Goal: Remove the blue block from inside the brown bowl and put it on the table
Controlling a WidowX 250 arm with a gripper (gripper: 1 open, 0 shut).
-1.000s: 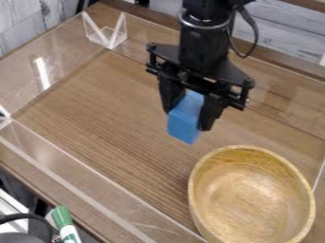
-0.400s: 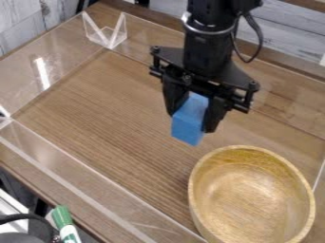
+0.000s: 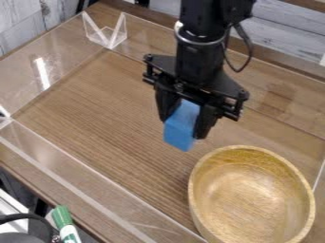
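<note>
Lowering slightly since the earlier frame, the claw (image 3: pixel 185 112) pinches the blue block (image 3: pixel 187 126) between its fingers; the brown bowl (image 3: pixel 252 200) sits beyond its lower right in view.

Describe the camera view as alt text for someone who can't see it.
A black robot arm's fingers grip a blue block above a brown wood-grain table, outside the empty bowl at lower right.
</note>
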